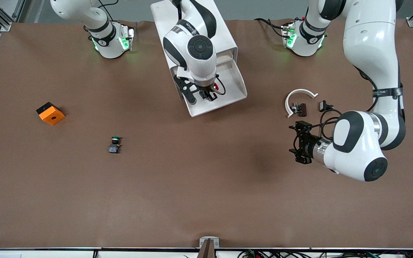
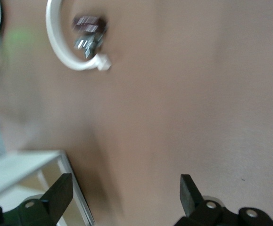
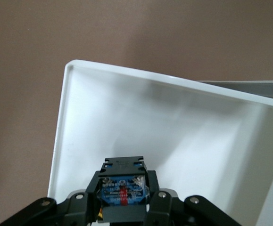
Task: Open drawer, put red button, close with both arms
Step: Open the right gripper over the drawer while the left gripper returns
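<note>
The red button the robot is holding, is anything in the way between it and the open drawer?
No, nothing visible blocks it. The right gripper is shut on the red button and hangs right over the open drawer, whose white inside looks bare beneath it. The left gripper waits open over the table, off toward the left arm's end.

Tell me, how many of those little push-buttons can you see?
2. The red button is held in the right claw over the open drawer; the green button sits on the table.
</note>
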Controlling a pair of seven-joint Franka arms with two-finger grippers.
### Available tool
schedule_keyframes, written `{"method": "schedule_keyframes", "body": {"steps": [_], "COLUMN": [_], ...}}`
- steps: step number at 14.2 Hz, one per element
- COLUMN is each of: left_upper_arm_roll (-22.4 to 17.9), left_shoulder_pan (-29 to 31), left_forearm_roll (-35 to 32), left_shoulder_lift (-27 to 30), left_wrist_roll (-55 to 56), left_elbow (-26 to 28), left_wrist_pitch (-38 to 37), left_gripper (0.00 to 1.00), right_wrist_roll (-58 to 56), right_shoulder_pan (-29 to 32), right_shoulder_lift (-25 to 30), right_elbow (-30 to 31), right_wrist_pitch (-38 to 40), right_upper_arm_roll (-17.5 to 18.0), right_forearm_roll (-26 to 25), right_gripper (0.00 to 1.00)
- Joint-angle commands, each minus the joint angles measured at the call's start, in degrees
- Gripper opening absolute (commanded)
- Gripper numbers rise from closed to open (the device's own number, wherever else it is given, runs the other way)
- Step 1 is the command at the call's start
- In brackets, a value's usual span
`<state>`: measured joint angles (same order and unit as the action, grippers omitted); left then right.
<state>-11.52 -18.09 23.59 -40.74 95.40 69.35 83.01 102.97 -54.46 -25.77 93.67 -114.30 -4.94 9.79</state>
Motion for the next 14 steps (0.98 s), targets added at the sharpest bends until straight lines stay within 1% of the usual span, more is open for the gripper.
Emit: {"method": "schedule_keyframes", "body": {"steps": [1,2,3,4,5,6,7,8,9,10,11,12,13,14], "left_upper_arm_roll": [-0.34,-0.17,0.53,1.67,2.03,2.21,2.47,2.73,2.82,2.91,3.0,3.96,4.92,6.06], "left_shoulder_pan": [-1.07,-1.07,-1.07,-1.16,-0.99,-1.16,-2.12,-3.26,-5.1,-7.03,-8.62,-10.02,-10.99,-11.53], "left_forearm_roll": [-3.64,-4.86,-7.22,-8.81,-9.43,-9.7,-9.7,-9.88,-11.18,-12.07,-12.08,-12.16,-12.16,-12.16], "left_shoulder_lift": [1.89,2.42,3.29,4.43,5.31,6.19,6.9,7.69,8.83,10.58,12.51,14.79,16.47,17.18], "left_wrist_roll": [-7.93,-11.17,-17.56,-23.88,-27.78,-30.77,-32.63,-33.69,-34.84,-35.89,-36.51,-36.6,-36.61,-36.61], "left_elbow": [0.96,1.13,1.22,2.27,3.67,5.08,6.57,8.41,11.04,14.81,19.11,24.11,27.64,29.85], "left_wrist_pitch": [3.02,3.47,4.08,4.53,4.96,5.67,6.8,8.47,11.01,14.34,18.38,23.72,27.95,30.35], "left_gripper": [1.0,1.0,1.0,1.0,1.0,1.0,1.0,1.0,1.0,1.0,1.0,1.0,1.0,1.0], "right_wrist_roll": [0.82,0.82,0.82,0.82,0.82,0.82,0.74,0.65,0.65,0.65,0.82,0.82,0.74,0.74], "right_shoulder_pan": [-1.43,-1.44,-1.52,-1.79,-1.79,-1.79,-1.79,-1.96,-2.4,-2.4,-2.4,-2.4,-2.23,-2.05], "right_shoulder_lift": [-0.94,-1.29,-1.38,-1.73,-1.82,-1.83,-1.83,-1.83,-1.83,-1.74,-1.74,-1.48,-1.3,-0.86], "right_elbow": [-0.68,-0.68,-0.68,-0.68,-0.68,-0.68,-0.68,-0.68,-0.76,-0.94,-1.46,-1.9,-2.34,-3.57], "right_wrist_pitch": [-0.83,-1.09,-1.18,-1.19,-1.19,-1.19,-1.1,-1.1,-1.01,-0.92,-0.66,-0.22,0.56,2.49], "right_upper_arm_roll": [-0.68,-0.68,-0.68,-0.68,-0.68,-0.68,-0.68,-0.68,-0.68,-0.68,-0.68,-0.68,-0.77,-0.77], "right_forearm_roll": [0.67,0.67,0.67,0.67,0.67,0.67,0.58,0.49,0.49,0.49,0.4,0.4,0.4,0.49], "right_gripper": [0.17,0.18,0.19,0.2,0.22,0.29,0.48,0.71,0.91,1.0,1.0,1.0,1.0,1.0]}}
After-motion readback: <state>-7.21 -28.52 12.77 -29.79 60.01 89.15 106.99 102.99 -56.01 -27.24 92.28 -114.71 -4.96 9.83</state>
